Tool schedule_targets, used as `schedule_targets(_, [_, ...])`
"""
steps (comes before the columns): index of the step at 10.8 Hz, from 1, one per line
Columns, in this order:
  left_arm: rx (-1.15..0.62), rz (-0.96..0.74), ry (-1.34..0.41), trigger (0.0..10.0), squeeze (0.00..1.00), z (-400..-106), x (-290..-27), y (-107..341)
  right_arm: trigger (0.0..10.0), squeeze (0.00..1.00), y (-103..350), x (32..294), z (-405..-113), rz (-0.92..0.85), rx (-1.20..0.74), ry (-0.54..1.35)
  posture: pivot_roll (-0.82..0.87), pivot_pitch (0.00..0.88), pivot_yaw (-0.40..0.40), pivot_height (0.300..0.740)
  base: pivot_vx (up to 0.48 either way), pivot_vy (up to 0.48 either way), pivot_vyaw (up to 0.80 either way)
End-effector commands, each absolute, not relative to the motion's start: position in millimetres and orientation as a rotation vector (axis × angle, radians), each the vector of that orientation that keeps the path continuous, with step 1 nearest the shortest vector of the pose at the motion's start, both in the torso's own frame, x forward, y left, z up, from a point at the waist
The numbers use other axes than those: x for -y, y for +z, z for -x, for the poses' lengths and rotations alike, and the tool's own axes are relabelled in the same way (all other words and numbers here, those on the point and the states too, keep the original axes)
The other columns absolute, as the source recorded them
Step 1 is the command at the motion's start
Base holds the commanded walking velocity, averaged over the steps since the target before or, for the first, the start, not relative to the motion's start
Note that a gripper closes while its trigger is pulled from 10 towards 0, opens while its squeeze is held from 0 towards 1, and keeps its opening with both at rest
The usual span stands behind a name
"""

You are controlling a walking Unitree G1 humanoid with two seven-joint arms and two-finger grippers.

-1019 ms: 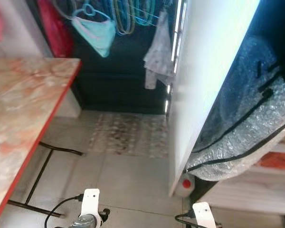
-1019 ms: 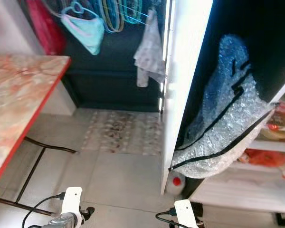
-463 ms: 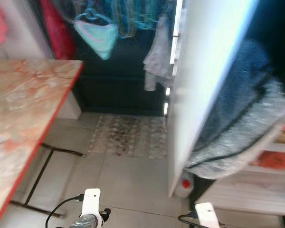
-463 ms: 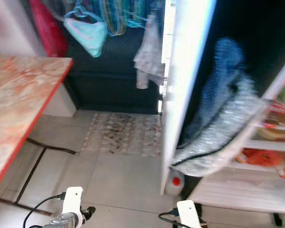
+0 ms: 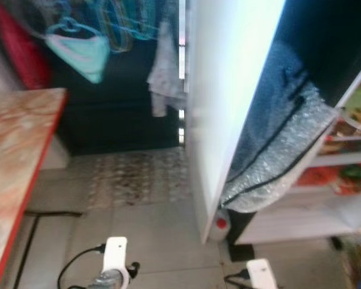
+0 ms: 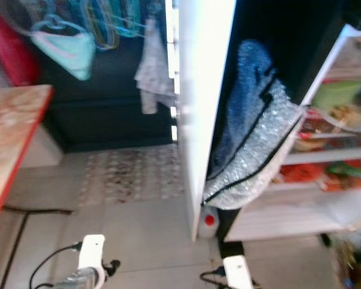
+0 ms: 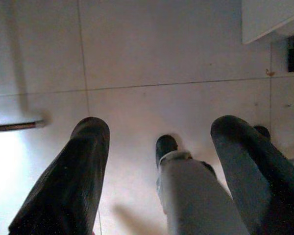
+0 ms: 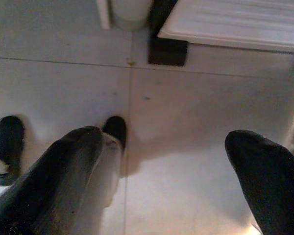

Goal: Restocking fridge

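Observation:
The fridge [image 6: 343, 156] stands open at the right, its white shelves holding red, green and orange food packs [image 6: 325, 171]. A white panel stands upright, edge on, in the middle of the view. A silvery bubble-wrap bag [image 5: 277, 162] with black trim is in the gap between the panel and the fridge. Both arms hang low over the tiled floor. My left gripper [image 7: 157, 161] is open with nothing between its fingers. My right gripper [image 8: 171, 166] is open too, above bare tiles near the fridge's base.
A marble-pattern table with a red edge [image 5: 18, 156] stands at the left on a black metal frame. A patterned mat [image 5: 132, 177] lies ahead. Clothes and hangers [image 5: 78, 51] hang at the back. A small white bottle with a red cap [image 5: 221, 224] sits beside the white panel.
The camera has swung to the right: the table slid toward the left edge, and more of the fridge's shelves and food came into view. Both arms still hang low.

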State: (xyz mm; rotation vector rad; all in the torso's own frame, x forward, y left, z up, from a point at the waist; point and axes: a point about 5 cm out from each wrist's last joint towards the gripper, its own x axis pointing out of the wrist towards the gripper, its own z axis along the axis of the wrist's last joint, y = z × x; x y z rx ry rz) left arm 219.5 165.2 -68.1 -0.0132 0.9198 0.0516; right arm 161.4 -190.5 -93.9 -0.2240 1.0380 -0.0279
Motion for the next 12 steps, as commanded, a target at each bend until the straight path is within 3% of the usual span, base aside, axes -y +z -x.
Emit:
schedule_targets(1, [-0.956,-0.02,0.059,10.0,0.0,-210.2,-172.3,-73.2,10.0,0.0,-96.3,182.5,-157.9,0.202,-1.049,-0.018,0.11,0.091,0.054,0.74,0.0,0.0,-0.79])
schedule_targets(12, [-0.958,-0.025,0.059,10.0,0.0,-209.3,-172.2,-73.7,10.0,0.0,-96.7,183.1,-156.8,0.214,-1.055,-0.022,0.1,0.076,0.055,0.74,0.0,0.0,-0.79])
